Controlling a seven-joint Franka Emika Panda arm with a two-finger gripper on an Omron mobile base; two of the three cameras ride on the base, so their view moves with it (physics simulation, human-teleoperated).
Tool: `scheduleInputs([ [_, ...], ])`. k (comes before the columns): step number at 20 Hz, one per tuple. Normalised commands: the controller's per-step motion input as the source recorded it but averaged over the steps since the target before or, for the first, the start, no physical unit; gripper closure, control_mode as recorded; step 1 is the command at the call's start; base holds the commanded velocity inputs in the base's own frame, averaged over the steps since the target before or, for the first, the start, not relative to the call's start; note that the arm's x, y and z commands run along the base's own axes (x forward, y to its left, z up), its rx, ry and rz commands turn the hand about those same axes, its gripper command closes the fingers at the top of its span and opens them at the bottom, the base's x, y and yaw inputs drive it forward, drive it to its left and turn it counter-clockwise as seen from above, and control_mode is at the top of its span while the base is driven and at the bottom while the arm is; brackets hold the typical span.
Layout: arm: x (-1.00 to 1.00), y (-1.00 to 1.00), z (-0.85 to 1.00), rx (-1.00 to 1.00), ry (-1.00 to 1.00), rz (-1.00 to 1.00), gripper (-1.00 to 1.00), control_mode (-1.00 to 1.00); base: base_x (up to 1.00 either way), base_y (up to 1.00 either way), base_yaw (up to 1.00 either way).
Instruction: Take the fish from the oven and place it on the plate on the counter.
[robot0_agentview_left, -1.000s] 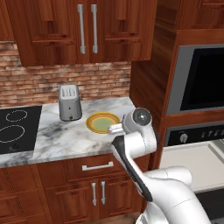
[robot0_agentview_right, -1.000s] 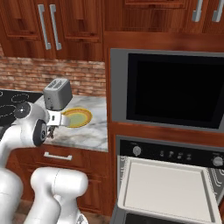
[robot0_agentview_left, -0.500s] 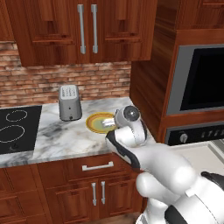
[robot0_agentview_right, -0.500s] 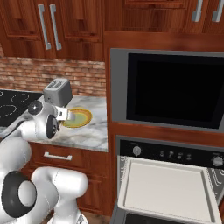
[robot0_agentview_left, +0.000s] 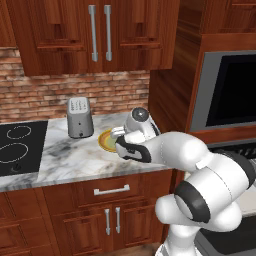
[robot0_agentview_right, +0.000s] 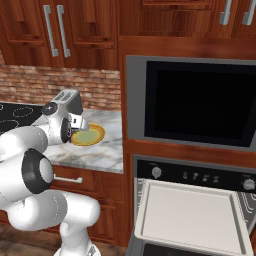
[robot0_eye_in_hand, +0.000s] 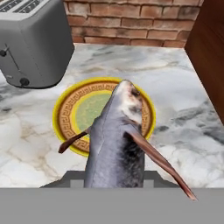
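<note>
A grey-silver fish (robot0_eye_in_hand: 117, 140) with brown fins fills the lower middle of the hand view, and my gripper (robot0_eye_in_hand: 113, 179) is shut on its tail end. Its head points out over the plate (robot0_eye_in_hand: 64, 114), a round dish with a yellow-orange patterned rim and pale green centre. The plate (robot0_agentview_left: 105, 141) lies on the marble counter (robot0_agentview_left: 70, 159) beside the tall cabinet wall. In the base views my gripper (robot0_agentview_left: 117, 133) hovers just above the plate's near edge (robot0_agentview_right: 95, 134). The oven (robot0_agentview_right: 199, 175) stands to the right, its door (robot0_agentview_right: 187, 217) folded down.
A steel toaster (robot0_agentview_left: 79, 117) stands on the counter just left of the plate. The black cooktop (robot0_agentview_left: 17, 147) lies further left. A wooden cabinet side (robot0_eye_in_hand: 212, 52) rises close to the plate's right. Above the oven sits a black glass unit (robot0_agentview_right: 200, 102).
The arm has swung left and forward, carrying the fish from beside the counter's front edge to over the plate. The gripper's hold has stayed the same.
</note>
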Motion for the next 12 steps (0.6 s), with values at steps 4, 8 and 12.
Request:
scheduleInputs([
  [4,0.48,0.02,-0.27,0.00,0.05,0.00,1.00,-1.00,0.00,0.00,0.00],
  [8,0.30,0.00,-0.34,0.00,0.00,0.00,1.00,-1.00,0.00,0.00,0.00],
  [12,0.30,0.00,-0.45,0.00,0.00,0.00,1.00,-1.00,0.00,0.00,0.00],
])
